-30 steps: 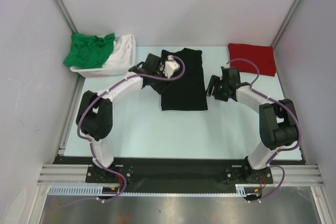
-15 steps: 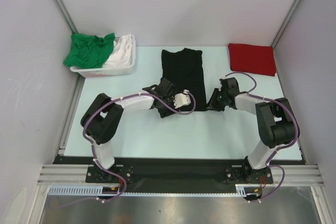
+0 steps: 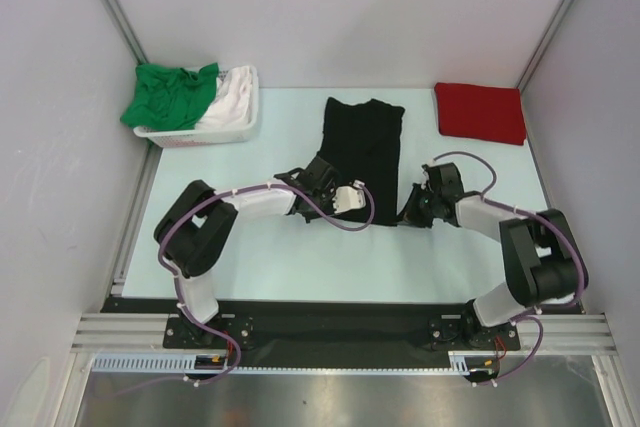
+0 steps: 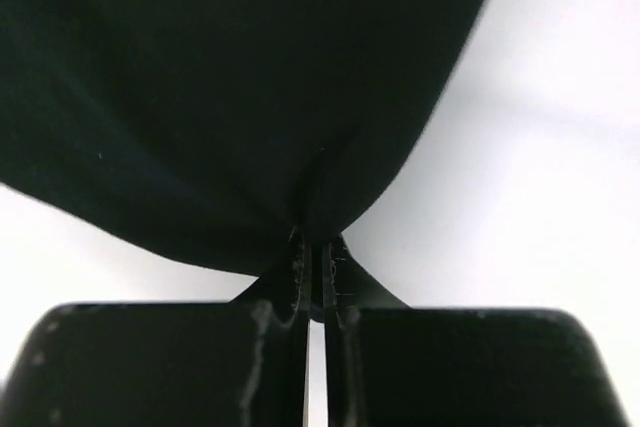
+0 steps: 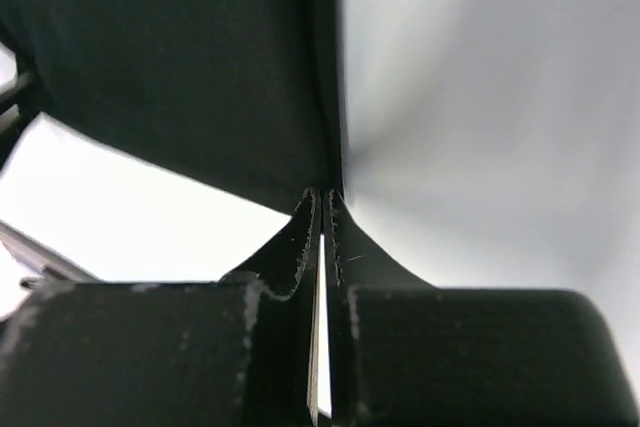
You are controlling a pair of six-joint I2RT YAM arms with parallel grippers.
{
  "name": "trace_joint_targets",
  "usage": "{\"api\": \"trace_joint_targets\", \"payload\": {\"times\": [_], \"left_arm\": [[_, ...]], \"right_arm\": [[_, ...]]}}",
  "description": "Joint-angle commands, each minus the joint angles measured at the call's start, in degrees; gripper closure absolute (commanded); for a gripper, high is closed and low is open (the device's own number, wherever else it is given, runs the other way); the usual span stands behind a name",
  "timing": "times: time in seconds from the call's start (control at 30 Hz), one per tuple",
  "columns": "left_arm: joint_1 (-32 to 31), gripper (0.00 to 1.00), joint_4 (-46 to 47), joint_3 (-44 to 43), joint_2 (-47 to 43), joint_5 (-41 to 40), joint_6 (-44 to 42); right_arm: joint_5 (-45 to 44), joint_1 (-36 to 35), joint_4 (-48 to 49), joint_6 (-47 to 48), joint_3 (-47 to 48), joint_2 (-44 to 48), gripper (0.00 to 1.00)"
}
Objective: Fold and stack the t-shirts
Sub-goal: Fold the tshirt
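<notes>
A black t-shirt [image 3: 362, 142] lies as a long folded strip in the middle of the table. My left gripper [image 3: 330, 205] sits at its near left corner, shut on a pinch of the black cloth [image 4: 300, 147]. My right gripper [image 3: 408, 213] is at the near right corner, shut on the cloth's edge [image 5: 200, 67]. In both wrist views the pinched fabric rises in a peak from the jaws. A red t-shirt [image 3: 481, 112] lies folded at the far right. Green [image 3: 170, 95] and white [image 3: 232, 95] t-shirts are heaped in the basket.
The white plastic basket [image 3: 200, 135] stands at the far left corner of the table [image 3: 260, 257]. Grey walls close in the left, right and back. Both arms reach inward over the table's near half.
My left gripper came from the shirt's far left edge to its near left corner. Both grippers have shut on the black t-shirt, and the shirt has shifted a little to the right.
</notes>
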State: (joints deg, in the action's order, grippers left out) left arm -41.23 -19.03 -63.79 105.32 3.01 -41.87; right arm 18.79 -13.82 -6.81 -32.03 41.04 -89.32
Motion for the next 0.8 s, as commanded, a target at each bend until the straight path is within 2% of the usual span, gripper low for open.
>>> {"api": "trace_joint_targets", "payload": {"times": [0.0,0.27,0.3,0.33,0.37,0.43,0.47,0.6,0.67,0.7,0.73,0.77], "left_arm": [[-0.3,1.00,-3.4,1.7,-2.7,2.2,1.3],[-3.0,1.00,-13.6,8.0,-16.6,6.2,1.7],[-3.2,1.00,-15.0,8.2,-17.9,6.5,1.6],[-3.6,1.00,-15.3,8.7,-20.0,6.8,1.6],[-3.7,1.00,-15.6,8.9,-20.6,7.0,1.7],[-3.8,1.00,-16.5,8.8,-21.3,6.8,1.7],[-3.8,1.00,-16.8,8.2,-21.5,7.1,1.6],[-3.8,0.99,-16.3,7.6,-21.4,6.8,1.3],[-3.8,1.00,-16.4,7.4,-20.8,6.7,1.1],[-3.8,0.99,-16.6,7.5,-20.7,6.7,0.8],[-3.7,1.00,-16.6,7.8,-20.6,6.8,0.6],[-3.7,1.00,-16.5,7.9,-20.7,6.7,-0.1]], "right_arm": [[-0.2,-0.6,-6.5,0.9,-3.9,7.9,1.00],[-2.3,-6.4,-25.8,-2.9,-9.1,28.8,1.00],[-1.3,-6.8,-29.2,-3.6,-9.1,30.8,0.90],[-0.8,-7.0,-31.3,-3.5,-8.9,34.2,0.72],[-0.7,-7.2,-33.2,-3.0,-8.3,35.7,0.43],[-2.9,-8.1,-36.8,-0.5,-4.4,39.9,0.29],[-2.0,-8.8,-34.9,0.5,-4.0,45.8,0.16],[-8.6,-19.4,-19.5,9.2,-4.7,57.3,0.13],[-10.4,-24.2,-16.8,20.6,-4.6,57.9,0.14],[-12.1,-29.2,-16.5,26.5,-4.3,57.0,0.15],[-13.9,-31.8,-16.7,36.0,-3.8,55.8,0.16],[-15.9,-34.3,-17.4,41.1,-3.6,52.2,0.21]]}}
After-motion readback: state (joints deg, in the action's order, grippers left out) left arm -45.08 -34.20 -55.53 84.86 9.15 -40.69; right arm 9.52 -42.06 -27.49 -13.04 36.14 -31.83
